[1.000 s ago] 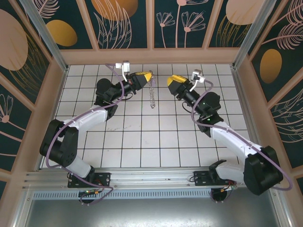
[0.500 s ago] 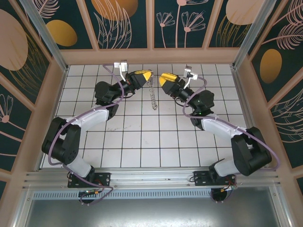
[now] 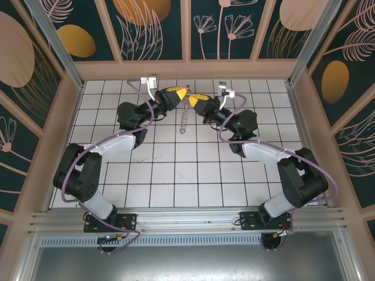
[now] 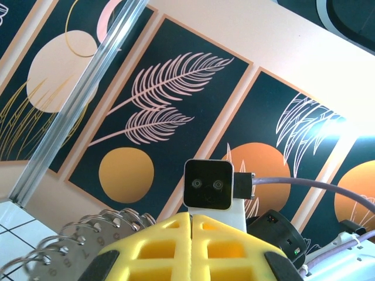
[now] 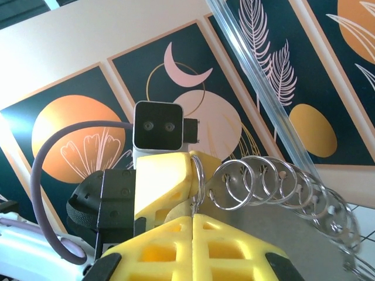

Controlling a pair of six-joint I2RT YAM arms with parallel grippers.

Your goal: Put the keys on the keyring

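**Holding the keyring aloft between two closed grippers**

Both arms meet above the far middle of the white tiled floor (image 3: 176, 170). The left gripper (image 3: 185, 93) and the right gripper (image 3: 191, 99) stand tip to tip, almost touching. The keyring (image 3: 184, 120), a chain of linked silver metal split rings, hangs from their meeting point towards the tiles.

In the right wrist view the right gripper's yellow fingers (image 5: 158, 249) are pressed together. The lower edge of the end ring (image 5: 203, 175) meets their seam, so they appear clamped on it. The left gripper, opposite, has its fingers together too and pinches the upper side of the same ring. The left wrist view also shows them together, with more rings bunched just beside them.

**Step in hand (judged).** The end ring is being secured from two sides, ready for its coil to be prised open. Where the small lilac-pink keys lie cannot be told.

**Next move (judged).** It calls for a gentle opposing pull to part the coil. Otherwise one gripper lets go to fetch a key while the other keeps the chain.

**Surroundings and obstacles.**
- The white box-shaped wrist camera (image 5: 157, 126) of the left arm sits near the right gripper's tips.
- A purple cable (image 5: 47, 175) loops beside it.
- The dark teal wall panels (image 3: 152, 29) with leaf motifs rise just behind.
- The crowded tips leave little room to turn, and the free-hanging chain could swing.
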